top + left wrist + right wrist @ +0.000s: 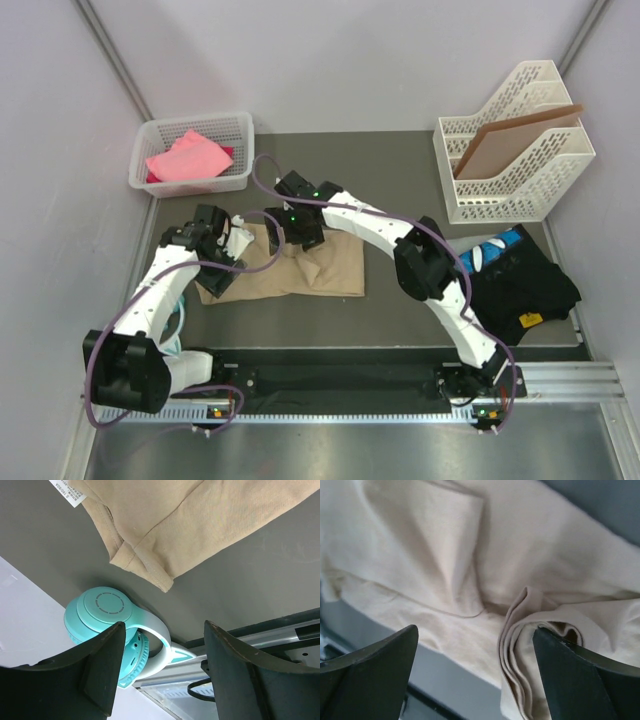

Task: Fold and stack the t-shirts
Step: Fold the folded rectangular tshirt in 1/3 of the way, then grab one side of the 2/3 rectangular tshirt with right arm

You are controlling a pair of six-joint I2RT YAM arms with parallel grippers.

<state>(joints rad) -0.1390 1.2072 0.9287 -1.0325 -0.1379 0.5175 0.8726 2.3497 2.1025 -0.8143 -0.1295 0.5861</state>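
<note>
A tan t-shirt lies partly folded in the middle of the table. My right gripper is open just above its upper middle. In the right wrist view the tan cloth fills the frame, and a bunched fold lies against the right finger. My left gripper is open at the shirt's left edge. The left wrist view shows the shirt's hem and white label beyond the empty jaws. A pink shirt lies in a basket. Black and blue shirts lie at the right.
A white basket stands at the back left. A white file rack with a brown board stands at the back right. A teal round object sits by the left table edge, near the metal rail.
</note>
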